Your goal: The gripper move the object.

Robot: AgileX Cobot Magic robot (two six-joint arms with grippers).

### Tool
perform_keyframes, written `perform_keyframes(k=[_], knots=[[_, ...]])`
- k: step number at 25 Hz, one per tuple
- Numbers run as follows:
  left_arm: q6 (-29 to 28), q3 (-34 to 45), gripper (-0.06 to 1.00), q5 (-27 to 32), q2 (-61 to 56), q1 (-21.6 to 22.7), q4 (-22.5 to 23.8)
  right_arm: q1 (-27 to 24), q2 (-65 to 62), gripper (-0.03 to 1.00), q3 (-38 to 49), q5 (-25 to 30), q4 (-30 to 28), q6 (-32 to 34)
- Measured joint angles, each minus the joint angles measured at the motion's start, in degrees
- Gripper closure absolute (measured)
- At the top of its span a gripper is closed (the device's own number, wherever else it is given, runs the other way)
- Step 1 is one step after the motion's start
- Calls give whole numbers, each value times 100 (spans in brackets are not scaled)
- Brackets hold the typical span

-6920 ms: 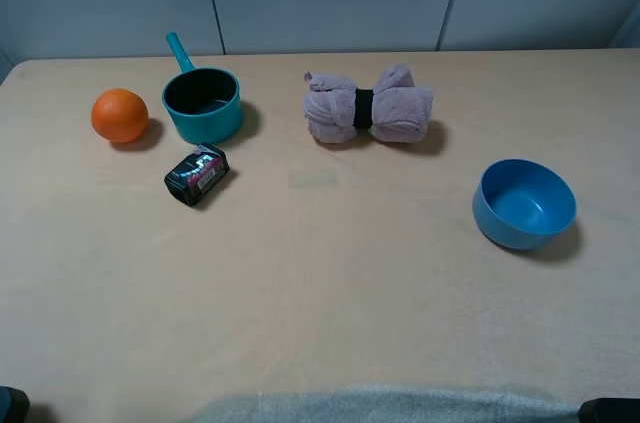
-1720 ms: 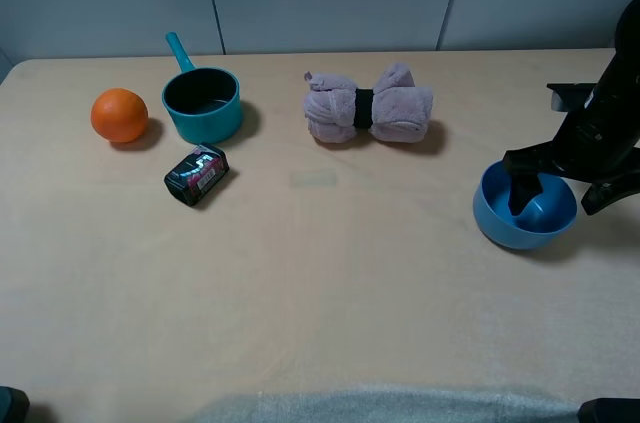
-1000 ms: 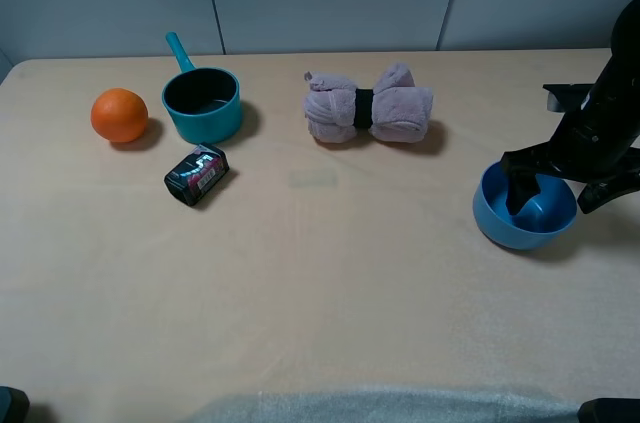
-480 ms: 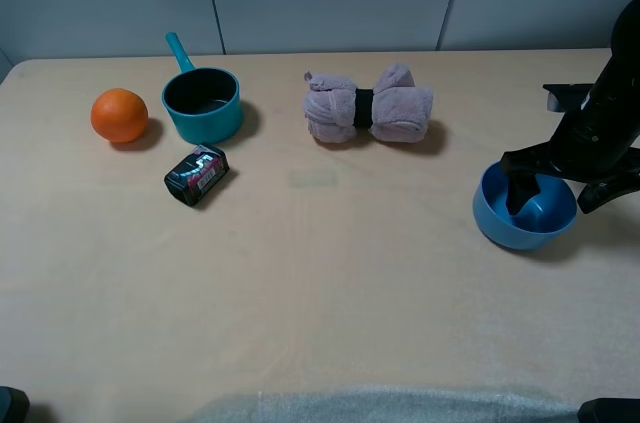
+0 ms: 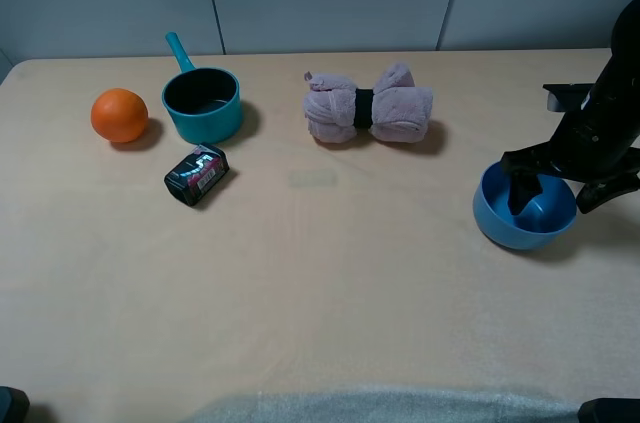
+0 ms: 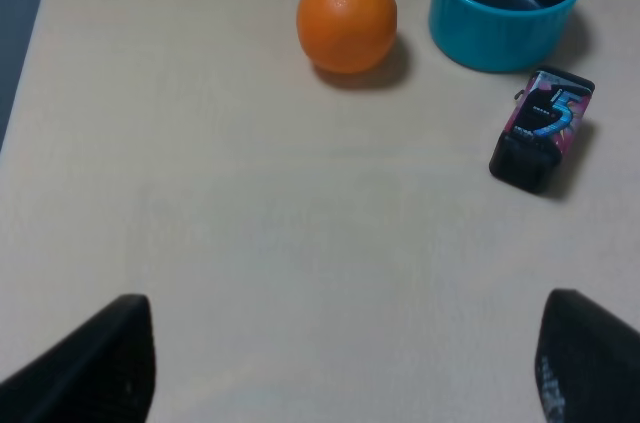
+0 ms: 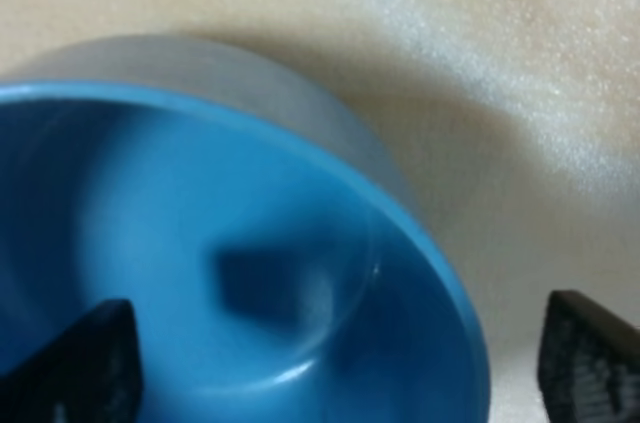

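Between right gripper (image 5: 555, 203) jaws | blue bowl (image 5: 500, 223) rim | seemingly no contact

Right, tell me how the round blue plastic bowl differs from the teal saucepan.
The round blue plastic bowl has no handle; the teal saucepan has a straight one. The bowl is blue inside and out; the saucepan is dark inside. The right gripper straddles the bowl's rim, one finger inside, one outside; nothing touches the saucepan. Both are round, open-topped and upright.

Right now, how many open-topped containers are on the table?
2. A teal saucepan with a handle stands at the back left; a round medium-blue plastic bowl sits at the right.
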Motion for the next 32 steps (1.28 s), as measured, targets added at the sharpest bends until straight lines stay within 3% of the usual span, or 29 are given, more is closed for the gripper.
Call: perform_keyframes(k=[22,32], knots=[[0,0,11,0,0,0,0,0,0,99,0,286,7,-180],[0,0,11,0,0,0,0,0,0,99,0,292,1,-180]])
